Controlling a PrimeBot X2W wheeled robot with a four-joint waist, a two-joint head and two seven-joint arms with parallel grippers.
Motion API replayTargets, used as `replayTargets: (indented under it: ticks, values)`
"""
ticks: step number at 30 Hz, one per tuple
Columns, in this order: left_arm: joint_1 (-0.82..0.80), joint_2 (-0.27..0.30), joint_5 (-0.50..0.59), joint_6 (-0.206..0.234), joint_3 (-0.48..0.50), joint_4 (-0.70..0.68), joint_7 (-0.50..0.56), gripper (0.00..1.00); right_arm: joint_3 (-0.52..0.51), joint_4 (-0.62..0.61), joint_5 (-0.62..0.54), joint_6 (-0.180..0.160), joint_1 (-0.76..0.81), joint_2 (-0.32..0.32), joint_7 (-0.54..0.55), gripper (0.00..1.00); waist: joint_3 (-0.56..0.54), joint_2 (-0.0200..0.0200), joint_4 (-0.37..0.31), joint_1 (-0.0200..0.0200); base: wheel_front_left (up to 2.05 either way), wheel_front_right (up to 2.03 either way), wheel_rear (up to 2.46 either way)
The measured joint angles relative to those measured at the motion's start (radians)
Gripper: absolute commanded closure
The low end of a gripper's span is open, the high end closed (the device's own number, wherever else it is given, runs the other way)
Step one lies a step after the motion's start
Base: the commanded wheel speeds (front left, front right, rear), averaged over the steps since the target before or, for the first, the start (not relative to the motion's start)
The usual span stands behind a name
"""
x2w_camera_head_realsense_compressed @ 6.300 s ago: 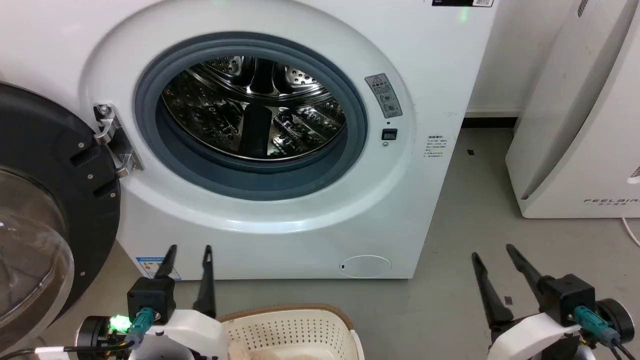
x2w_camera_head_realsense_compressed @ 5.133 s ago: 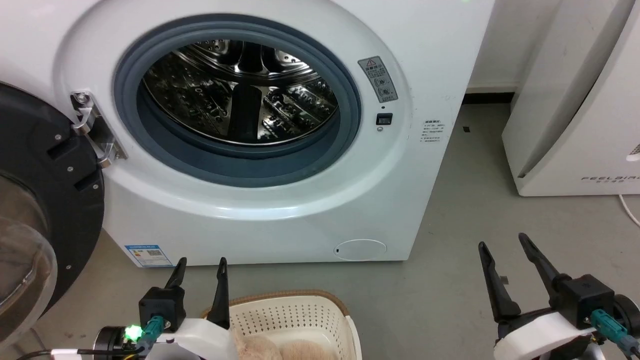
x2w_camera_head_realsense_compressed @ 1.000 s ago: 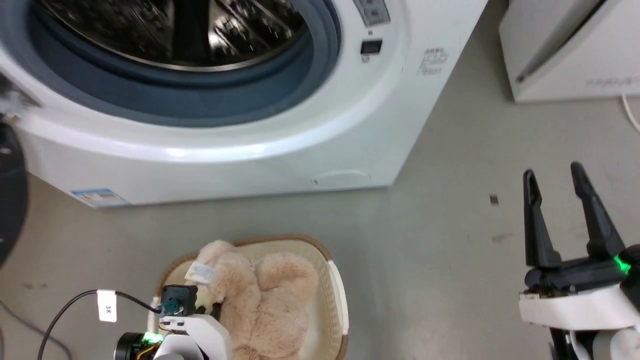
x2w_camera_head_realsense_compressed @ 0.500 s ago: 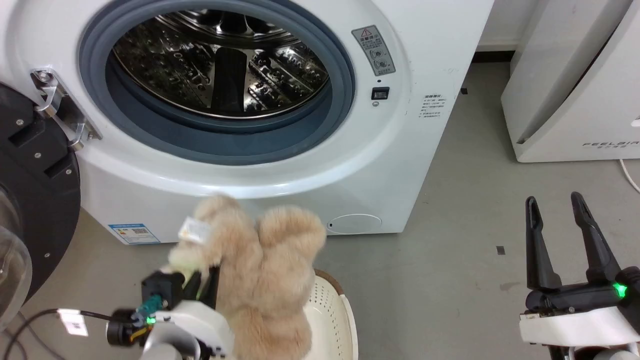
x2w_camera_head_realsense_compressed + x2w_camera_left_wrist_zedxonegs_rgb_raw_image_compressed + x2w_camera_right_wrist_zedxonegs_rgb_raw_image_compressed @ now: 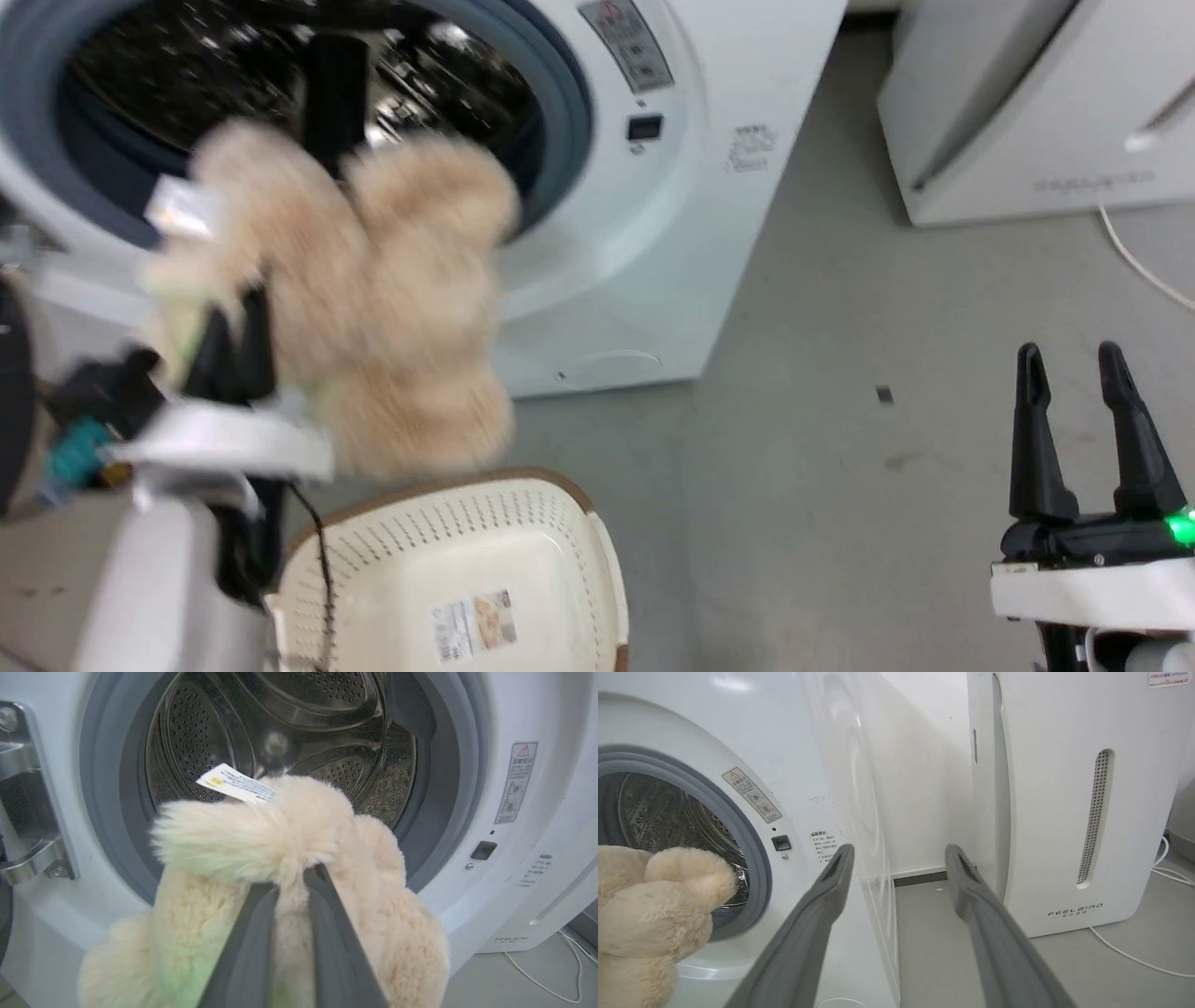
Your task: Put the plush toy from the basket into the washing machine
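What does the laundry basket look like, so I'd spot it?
Find the big white washing machine with its open drum. On the floor before it, near the plush toy held up by the left gripper, sits the basket: a cream perforated oval tub with a brown rim and a paper label inside.

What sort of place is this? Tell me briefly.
Likely a laundry area, perhaps a test room: a large white front-loading washing machine with a perforated steel drum, a cream perforated plastic laundry basket on the grey floor.
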Motion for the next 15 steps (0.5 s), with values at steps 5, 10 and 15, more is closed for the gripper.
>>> replayTargets:
  ticks: [5, 10, 15]
  values:
    - [-0.157, 0.061, -0.006, 0.03, 0.038, -0.03, 0.055, 1.0, 0.032, -0.017, 0.018, 0.0, -0.043, 0.0, 0.0, 0.0, 0.081, 0.0, -0.036, 0.0001, 0.0, 0.0, 0.0]
    - [-0.334, 0.138, 0.007, 0.042, 0.051, -0.021, 0.123, 1.0, 0.053, -0.033, 0.023, 0.0, -0.099, 0.001, 0.0, 0.0, 0.178, 0.0, -0.079, 0.0001, 0.0, 0.0, 0.0]
    - [-0.54, 0.212, 0.054, 0.04, 0.017, 0.061, 0.185, 1.0, 0.076, -0.05, 0.062, 0.0, -0.136, 0.0, 0.0, 0.0, 0.284, 0.0, -0.118, 0.0002, 0.0, 0.0, 0.0]
